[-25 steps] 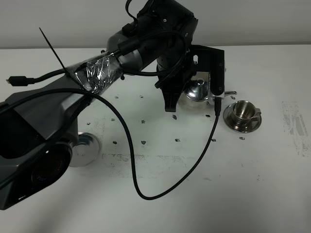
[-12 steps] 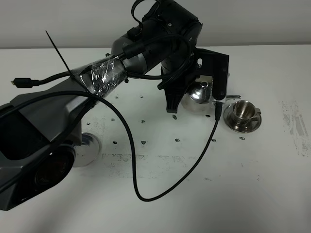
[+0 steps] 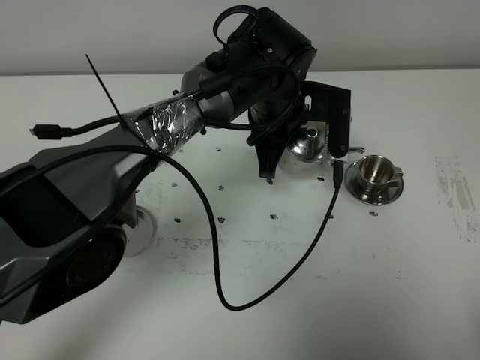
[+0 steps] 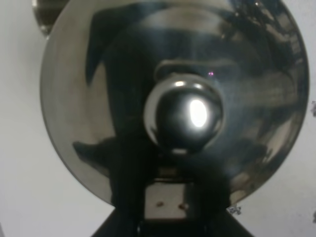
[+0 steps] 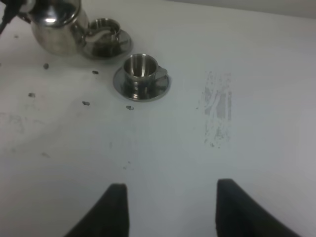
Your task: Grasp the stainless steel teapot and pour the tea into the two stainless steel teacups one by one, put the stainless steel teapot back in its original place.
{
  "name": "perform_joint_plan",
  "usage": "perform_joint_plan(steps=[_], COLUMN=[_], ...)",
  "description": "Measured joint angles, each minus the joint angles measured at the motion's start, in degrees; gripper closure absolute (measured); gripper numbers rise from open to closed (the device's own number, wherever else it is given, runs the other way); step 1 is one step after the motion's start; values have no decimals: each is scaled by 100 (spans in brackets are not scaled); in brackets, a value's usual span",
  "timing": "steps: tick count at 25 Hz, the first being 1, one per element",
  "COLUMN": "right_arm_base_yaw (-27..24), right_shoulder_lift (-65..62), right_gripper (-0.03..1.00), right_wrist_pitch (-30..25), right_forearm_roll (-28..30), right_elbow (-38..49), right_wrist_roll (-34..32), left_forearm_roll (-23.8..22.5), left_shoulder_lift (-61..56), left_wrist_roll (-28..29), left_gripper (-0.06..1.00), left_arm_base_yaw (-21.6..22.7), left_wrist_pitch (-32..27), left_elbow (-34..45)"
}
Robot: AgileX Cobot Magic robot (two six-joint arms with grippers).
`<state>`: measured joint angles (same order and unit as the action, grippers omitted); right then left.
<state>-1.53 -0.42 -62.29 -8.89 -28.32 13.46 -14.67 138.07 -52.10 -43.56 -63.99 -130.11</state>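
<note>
Your left pincer (image 4: 165, 205) is clenched on the handle of the teapot (image 3: 306, 142), reaching in from the left. Its wrist camera looks straight down on the domed lid and the knob (image 4: 182, 113). The teapot is toward the far edge of the bench (image 3: 360, 300), right of the middle; you cannot tell whether its base is on the bench. One cup (image 3: 373, 172) stands upright on its saucer (image 3: 390, 196) just beside the teapot, toward the right edge. The other cup (image 5: 103, 30) is on its own saucer right by the teapot's spout, and the arm mostly hides it from above. Your right pincer (image 5: 170, 197) hangs over bare bench near the front edge, its fingers (image 5: 116, 207) spread and holding nothing.
</note>
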Motion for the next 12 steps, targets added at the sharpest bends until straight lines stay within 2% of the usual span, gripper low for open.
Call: perform_joint_plan(steps=[12], right_arm_base_yaw=[0], right_shoulder_lift=[0], right_gripper=[55], right_wrist_pitch=[0], right_forearm_roll=[0], right_elbow=[0], right_wrist_roll=[0], left_forearm_roll=[-274], left_shoulder_lift=[370], left_wrist_roll=[153], left_gripper=[75], left_arm_base_yaw=[-132], left_wrist_pitch=[-188], left_elbow=[-432])
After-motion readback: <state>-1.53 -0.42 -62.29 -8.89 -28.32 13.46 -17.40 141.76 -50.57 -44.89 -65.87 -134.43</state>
